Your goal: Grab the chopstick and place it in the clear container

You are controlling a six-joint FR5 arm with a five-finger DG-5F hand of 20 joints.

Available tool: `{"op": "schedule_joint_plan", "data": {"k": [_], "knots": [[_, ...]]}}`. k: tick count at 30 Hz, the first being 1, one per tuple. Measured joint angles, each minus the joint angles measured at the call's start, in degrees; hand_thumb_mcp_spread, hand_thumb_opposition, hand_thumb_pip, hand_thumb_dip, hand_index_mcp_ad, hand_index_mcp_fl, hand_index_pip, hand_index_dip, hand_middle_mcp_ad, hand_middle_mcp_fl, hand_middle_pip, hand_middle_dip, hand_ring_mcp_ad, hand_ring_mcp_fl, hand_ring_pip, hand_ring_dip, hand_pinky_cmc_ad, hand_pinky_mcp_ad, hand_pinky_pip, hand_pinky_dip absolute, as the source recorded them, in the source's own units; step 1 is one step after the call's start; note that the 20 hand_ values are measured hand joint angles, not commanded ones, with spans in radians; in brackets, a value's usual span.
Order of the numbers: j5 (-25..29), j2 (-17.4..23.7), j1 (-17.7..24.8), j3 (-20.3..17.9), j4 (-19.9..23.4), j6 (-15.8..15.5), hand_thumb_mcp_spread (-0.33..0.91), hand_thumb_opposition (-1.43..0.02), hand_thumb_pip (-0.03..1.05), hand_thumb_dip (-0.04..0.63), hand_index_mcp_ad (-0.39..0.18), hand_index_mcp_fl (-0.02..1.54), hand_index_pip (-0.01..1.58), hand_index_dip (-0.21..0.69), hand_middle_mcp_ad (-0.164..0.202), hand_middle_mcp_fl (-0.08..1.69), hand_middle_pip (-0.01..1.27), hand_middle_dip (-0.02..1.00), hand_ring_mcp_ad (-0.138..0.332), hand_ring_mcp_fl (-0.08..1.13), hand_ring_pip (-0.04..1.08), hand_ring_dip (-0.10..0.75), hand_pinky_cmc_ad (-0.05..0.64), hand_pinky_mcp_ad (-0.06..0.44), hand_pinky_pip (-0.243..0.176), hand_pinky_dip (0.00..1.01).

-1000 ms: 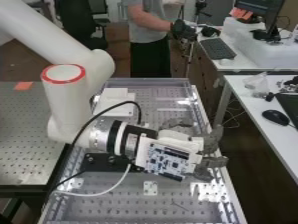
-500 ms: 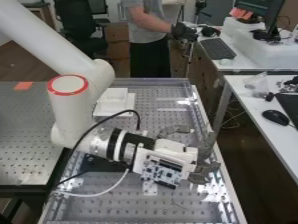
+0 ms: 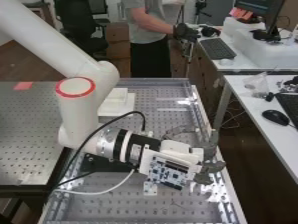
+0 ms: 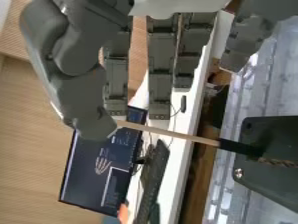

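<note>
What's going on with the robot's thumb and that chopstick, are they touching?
Touching. The wrist view shows it: the chopstick has its pale end against the thumb at its tip.

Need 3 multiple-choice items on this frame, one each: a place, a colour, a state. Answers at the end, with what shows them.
1. Where is the white block?
A) On the bench, beyond the hand
B) On the desk, by the mouse
C) On the floor

2. What colour is the ring on the arm?
A) Green
B) Blue
C) Red

3. How is the chopstick?
A) Snapped in two on the desk
B) Held near its pale end
C) Lying loose on the floor

Key:
1 A: the high view shows it on the perforated top, farther along than the hand.
2 C: a red band rims the arm's round cap.
3 B: its pale end meets the tip of the thumb, and the rest sticks out.
</note>
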Motion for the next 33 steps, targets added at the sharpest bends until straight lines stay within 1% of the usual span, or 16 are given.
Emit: {"op": "schedule_joint_plan", "data": {"k": [1,3,5,7,9,12,14,16,17,19,23,25,26,27,30,33], "knots": [[0.0,-0.1,0.0,0.2,-0.1,-0.2,0.47,-0.82,0.61,0.354,-0.227,0.47,0.85,0.216,0.058,0.76,0.16,0.67,0.033,0.29,0.08,0.41,0.379,0.278,-0.079,0.16],[-0.1,-0.2,-0.1,0.4,-0.3,-0.6,0.49,-0.82,0.6,0.34,-0.227,0.48,0.88,0.209,0.058,0.76,0.16,0.69,0.033,0.29,0.09,0.428,0.379,0.278,-0.063,0.17],[-0.3,-0.3,-0.2,0.8,-0.6,-1.0,0.5,-0.82,0.58,0.34,-0.227,0.5,0.9,0.206,0.058,0.76,0.16,0.71,0.035,0.29,0.09,0.431,0.379,0.281,-0.063,0.17],[-0.3,-0.4,-0.2,1.0,-0.8,-1.1,0.52,-0.82,0.56,0.34,-0.227,0.51,0.9,0.206,0.058,0.77,0.16,0.71,0.037,0.31,0.09,0.445,0.379,0.281,-0.063,0.17],[-0.3,-0.6,-0.2,1.3,-1.1,-1.6,0.52,-0.82,0.53,0.34,-0.229,0.52,0.9,0.206,0.059,0.79,0.16,0.71,0.035,0.31,0.09,0.445,0.38,0.281,-0.063,0.17],[-0.4,-1.0,-0.2,1.9,-1.6,-2.1,0.54,-0.82,0.53,0.335,-0.244,0.53,0.87,0.206,0.061,0.8,0.16,0.71,0.03,0.33,0.11,0.456,0.377,0.281,-0.066,0.17],[-0.6,-1.3,-0.2,2.4,-1.9,-2.2,0.54,-0.82,0.52,0.333,-0.248,0.55,0.82,0.206,0.058,0.81,0.16,0.71,0.03,0.33,0.11,0.456,0.386,0.281,-0.051,0.17],[-0.8,-1.5,-0.2,2.8,-2.3,-2.2,0.55,-0.82,0.51,0.333,-0.26,0.55,0.77,0.206,0.061,0.86,0.16,0.71,0.03,0.34,0.11,0.456,0.37,0.281,-0.051,0.17],[-0.9,-1.7,-0.2,3.1,-2.5,-2.3,0.57,-0.82,0.51,0.333,-0.269,0.56,0.74,0.206,0.059,0.86,0.16,0.71,0.026,0.34,0.11,0.456,0.368,0.279,-0.051,0.17],[-1.0,-1.9,-0.2,3.4,-2.7,-2.4,0.57,-0.82,0.51,0.333,-0.269,0.57,0.72,0.206,0.059,0.85,0.16,0.72,0.026,0.35,0.11,0.456,0.374,0.279,-0.051,0.17],[-1.0,-2.2,-0.3,3.7,-3.1,-2.5,0.57,-0.82,0.51,0.323,-0.269,0.57,0.69,0.215,0.061,0.86,0.16,0.72,0.024,0.36,0.11,0.457,0.375,0.279,-0.051,0.17],[-1.0,-2.3,-0.4,3.8,-3.3,-2.6,0.56,-0.82,0.51,0.323,-0.271,0.6,0.69,0.215,0.058,0.85,0.16,0.72,0.023,0.36,0.11,0.457,0.368,0.279,-0.051,0.17],[-1.1,-2.4,-0.5,3.9,-3.4,-2.7,0.58,-0.82,0.51,0.323,-0.271,0.61,0.7,0.215,0.058,0.86,0.16,0.72,0.019,0.36,0.11,0.457,0.368,0.279,-0.047,0.16],[-1.1,-2.4,-0.5,3.9,-3.5,-2.8,0.58,-0.82,0.51,0.323,-0.271,0.62,0.7,0.215,0.058,0.87,0.16,0.72,0.024,0.36,0.11,0.459,0.375,0.283,-0.035,0.17],[-1.2,-2.5,-0.6,4.0,-3.6,-3.0,0.58,-0.82,0.51,0.323,-0.271,0.63,0.71,0.215,0.056,0.89,0.16,0.72,0.021,0.38,0.11,0.461,0.367,0.279,-0.035,0.17],[-1.4,-2.7,-0.7,4.1,-3.7,-2.9,0.58,-0.82,0.47,0.323,-0.271,0.66,0.71,0.215,0.059,0.9,0.16,0.72,0.019,0.39,0.11,0.461,0.374,0.281,-0.033,0.17]]}}
